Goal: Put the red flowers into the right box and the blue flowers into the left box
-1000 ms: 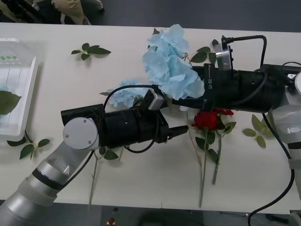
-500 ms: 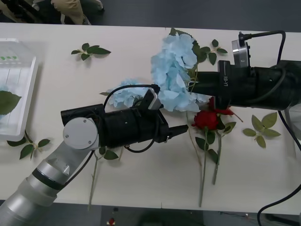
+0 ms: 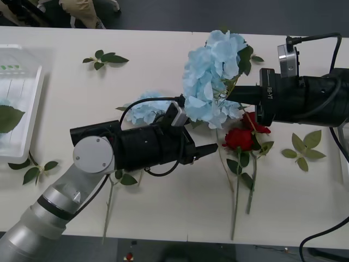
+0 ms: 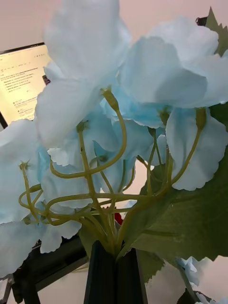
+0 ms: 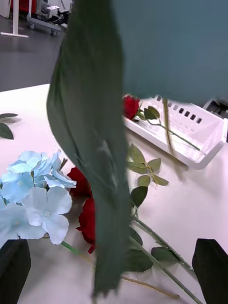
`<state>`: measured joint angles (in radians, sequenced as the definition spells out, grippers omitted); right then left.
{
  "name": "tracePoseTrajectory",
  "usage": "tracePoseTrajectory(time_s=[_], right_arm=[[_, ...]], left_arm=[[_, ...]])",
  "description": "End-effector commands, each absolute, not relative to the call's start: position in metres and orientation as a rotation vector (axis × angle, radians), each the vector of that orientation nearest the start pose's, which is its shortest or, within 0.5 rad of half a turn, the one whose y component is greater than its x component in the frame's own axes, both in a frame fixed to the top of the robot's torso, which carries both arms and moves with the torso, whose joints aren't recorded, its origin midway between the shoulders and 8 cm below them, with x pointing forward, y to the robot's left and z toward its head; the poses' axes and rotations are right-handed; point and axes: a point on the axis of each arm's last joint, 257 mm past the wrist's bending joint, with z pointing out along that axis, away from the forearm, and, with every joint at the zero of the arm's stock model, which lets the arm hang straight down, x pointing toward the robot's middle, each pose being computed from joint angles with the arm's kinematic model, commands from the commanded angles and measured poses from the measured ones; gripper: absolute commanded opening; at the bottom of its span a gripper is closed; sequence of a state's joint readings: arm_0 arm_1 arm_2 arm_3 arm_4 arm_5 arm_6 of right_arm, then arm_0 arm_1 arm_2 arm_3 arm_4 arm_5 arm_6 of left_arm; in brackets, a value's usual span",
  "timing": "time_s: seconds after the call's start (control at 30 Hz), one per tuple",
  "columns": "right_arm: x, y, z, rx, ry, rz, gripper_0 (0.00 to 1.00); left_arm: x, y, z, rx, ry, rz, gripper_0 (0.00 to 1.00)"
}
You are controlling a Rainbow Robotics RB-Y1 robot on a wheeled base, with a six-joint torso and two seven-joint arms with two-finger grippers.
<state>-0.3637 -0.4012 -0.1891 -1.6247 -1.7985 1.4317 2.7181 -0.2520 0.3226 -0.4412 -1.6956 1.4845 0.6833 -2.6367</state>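
My right gripper (image 3: 233,94) reaches in from the right and is shut on the stems of a large pale blue flower (image 3: 211,82), held above the table; the black fingers (image 4: 102,273) pinch the yellow-green stalks of that blue flower (image 4: 85,118). A second blue flower (image 3: 143,111) lies on the table behind my left arm. Two red flowers (image 3: 240,137) lie just right of my left gripper (image 3: 211,148), which is open and empty. The left wrist view shows the red flowers (image 5: 89,213), the lying blue flower (image 5: 33,199) and the right box (image 5: 199,137) holding one red rose (image 5: 130,107). The left box (image 3: 36,98) stands at far left.
Loose leaf sprigs lie at the back (image 3: 103,58), by the left box (image 3: 32,169) and at the right (image 3: 303,145). A green leaf (image 3: 8,118) lies in the left box. A dark leaf (image 5: 90,156) hangs close before the left wrist camera. Long stems (image 3: 235,202) reach toward the front edge.
My right gripper has shut on the big blue flower, which has shifted only slightly to the right. The left arm and the lying flowers have not moved.
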Motion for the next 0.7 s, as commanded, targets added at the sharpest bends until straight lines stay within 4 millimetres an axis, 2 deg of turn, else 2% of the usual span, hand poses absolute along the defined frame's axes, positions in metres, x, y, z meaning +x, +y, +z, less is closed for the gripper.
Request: tracePoseTrajectory(time_s=[0.03,0.23,0.4,0.7], right_arm=[[0.418,-0.079,-0.055,-1.165,1.275,0.988,0.00],[0.409,-0.058,-0.060,-1.173,1.258,1.043,0.00],[0.405,-0.042,-0.053,-1.141,1.217,1.091,0.00],[0.411,-0.024,-0.042,-1.060,1.180,1.124,0.00]], left_arm=[[0.433,-0.068,-0.165,1.037,1.414,-0.768,1.00],[0.433,-0.077,-0.160,1.018,1.411,-0.796,1.00],[0.437,-0.089,-0.162,0.978,1.427,-0.847,1.00],[0.439,-0.090,-0.161,0.975,1.426,-0.843,1.00]])
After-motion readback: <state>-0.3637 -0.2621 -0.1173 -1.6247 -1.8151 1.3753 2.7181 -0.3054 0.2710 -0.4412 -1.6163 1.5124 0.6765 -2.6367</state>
